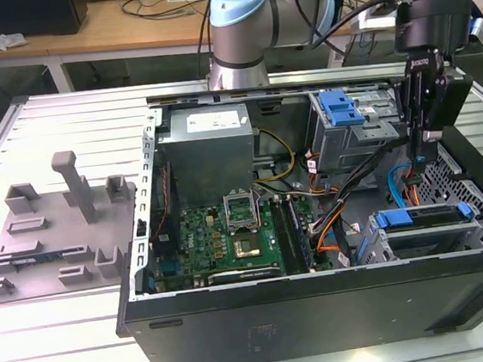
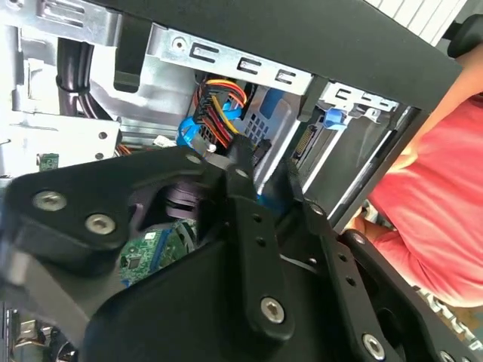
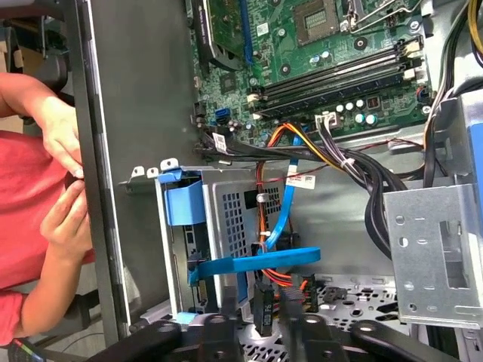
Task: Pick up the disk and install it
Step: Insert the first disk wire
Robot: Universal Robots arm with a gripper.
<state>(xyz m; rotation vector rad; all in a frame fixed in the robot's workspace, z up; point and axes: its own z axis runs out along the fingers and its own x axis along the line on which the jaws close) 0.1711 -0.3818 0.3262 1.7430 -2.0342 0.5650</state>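
Nearest the lens in both wrist views: the black linkage of the gripper (image 2: 263,166), fingers parted by a narrow gap, a black cable plug between them, probably held. Exterior view: gripper (image 1: 418,152) hangs tip-down in the right of the frame, over the open computer case (image 1: 324,311). The case lies on its side with the panel off, probably so the bays open upward to a vertical approach. The disk (image 1: 422,215) sits in the lower right of that frame, slid into the drive cage (image 1: 387,248). Only its blue carrier bracket edge shows, with a tab at each end; the silver body and label are hidden inside. The bracket edge faces the open side, likely as the grip edge for sliding in. Whether it is fully latched cannot be told. The gripper is above the disk and apart from it, with a blue data cable (image 3: 264,262) crossing between. In the first wrist view the bracket (image 3: 185,204) lies along the cage side nearest the case wall. The motherboard (image 1: 221,235) fills the case's lower middle. A grey fixture (image 1: 56,226) stands on the worktop (image 1: 68,337) at left, its slots presumably for staging parts. A person's hand (image 3: 64,219) rests outside the case wall, clear of the arm.
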